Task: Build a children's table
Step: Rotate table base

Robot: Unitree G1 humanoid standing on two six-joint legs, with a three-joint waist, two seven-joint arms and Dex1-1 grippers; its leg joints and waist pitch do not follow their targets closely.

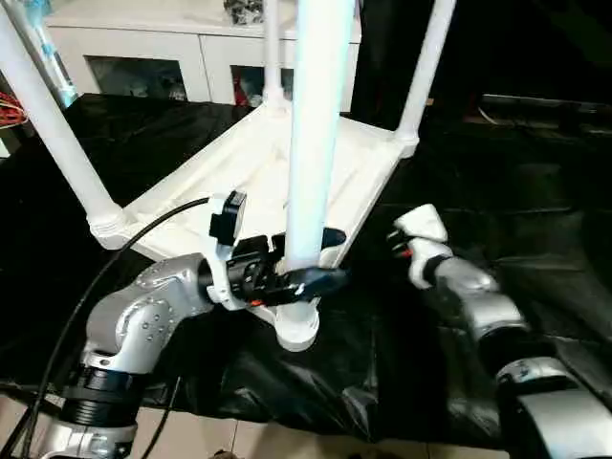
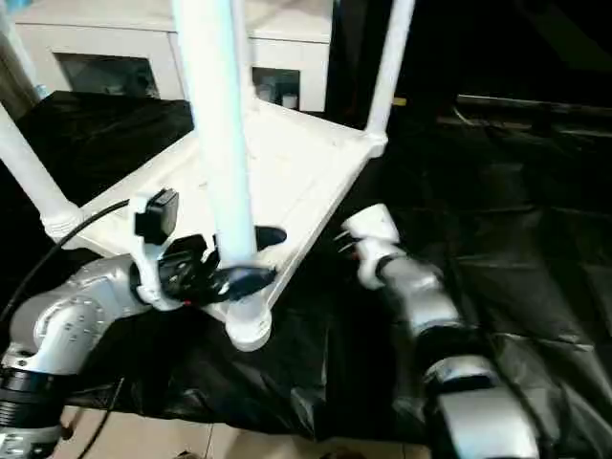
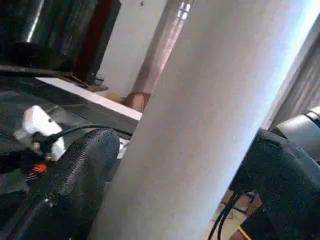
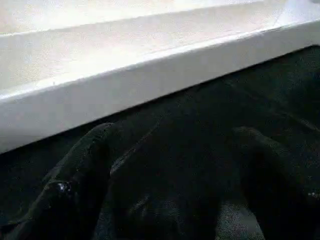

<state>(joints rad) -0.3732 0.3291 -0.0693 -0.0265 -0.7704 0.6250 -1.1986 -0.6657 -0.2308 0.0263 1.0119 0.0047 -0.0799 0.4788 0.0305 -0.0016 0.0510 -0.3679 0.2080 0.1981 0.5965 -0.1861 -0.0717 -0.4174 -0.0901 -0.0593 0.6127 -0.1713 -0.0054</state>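
The children's table point(image 1: 220, 182) lies upside down on a black cloth, its white top facing down. Several white legs stand up from its corner sockets. The near leg point(image 1: 316, 115) rises from the near corner socket point(image 1: 298, 330). My left gripper point(image 1: 330, 258) is open, with one black finger on each side of this leg, low down and close against it. In the left wrist view the leg point(image 3: 200, 125) runs between the two fingers point(image 3: 75, 170). My right gripper point(image 4: 172, 135) is open and holds nothing, low over the cloth beside the top's right edge point(image 4: 150, 75).
A white cabinet point(image 1: 143, 57) with glass-fronted compartments stands behind the table. The black cloth point(image 1: 535, 191) covers the ground to the right and left. Pale floor point(image 1: 239, 440) shows at the near edge. A black cable point(image 1: 96, 277) loops from my left wrist.
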